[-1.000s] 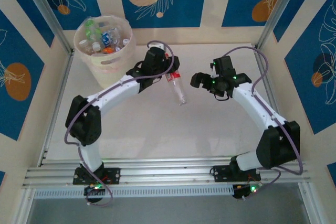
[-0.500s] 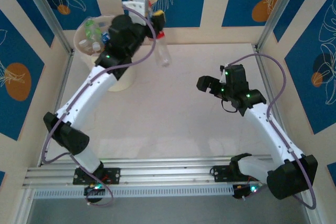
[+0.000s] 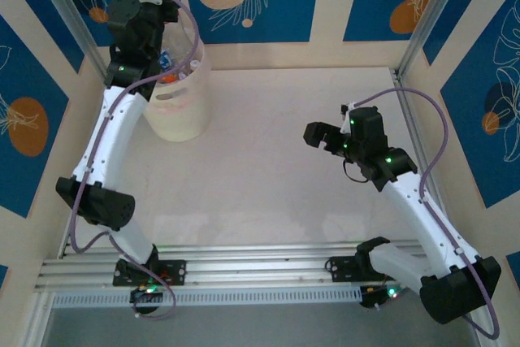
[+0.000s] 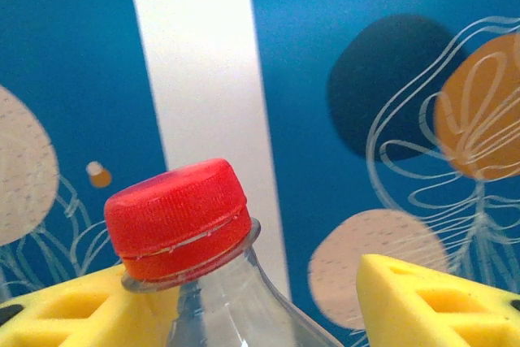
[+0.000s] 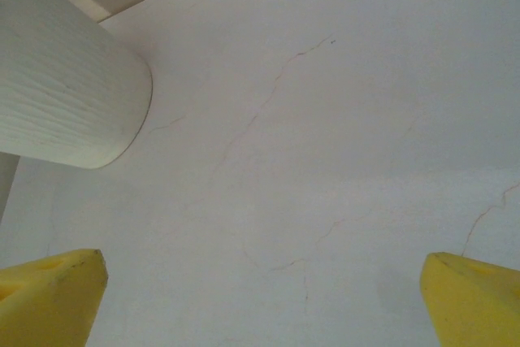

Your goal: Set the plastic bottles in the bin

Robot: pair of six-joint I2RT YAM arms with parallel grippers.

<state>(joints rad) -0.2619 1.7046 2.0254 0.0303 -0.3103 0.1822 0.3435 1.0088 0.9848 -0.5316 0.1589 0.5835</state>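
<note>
The left jaws gripped a clear bottle point(image 4: 223, 310) below its red cap point(image 4: 177, 215). One yellow finger point(image 4: 57, 310) lay against the bottle's shoulder, and the other stood just to its right, with a gap showing at neck height. Behind the cap in the left wrist view was the blue and cream patterned wall point(image 4: 341, 79). From above, the left arm point(image 3: 106, 136) reached to the far-left corner with its wrist raised high beside that wall. The wrist hung over the bin point(image 3: 175, 115) or just past its far rim; which of the two could not be told. The bin stood upright on the bench point(image 3: 268, 193) at the far left, and a few bottles point(image 3: 169, 67) with blue and orange on them showed inside it beside the arm. The right jaws stood wide open and held nothing. Their yellow fingers point(image 5: 49, 294) sat at the two lower corners of the right wrist view, with bare, faintly cracked bench between them. Those jaws hung over the right half of the bench, pointing left, well apart from the bin, whose pale ribbed side showed at the upper left of the right wrist view.
</note>
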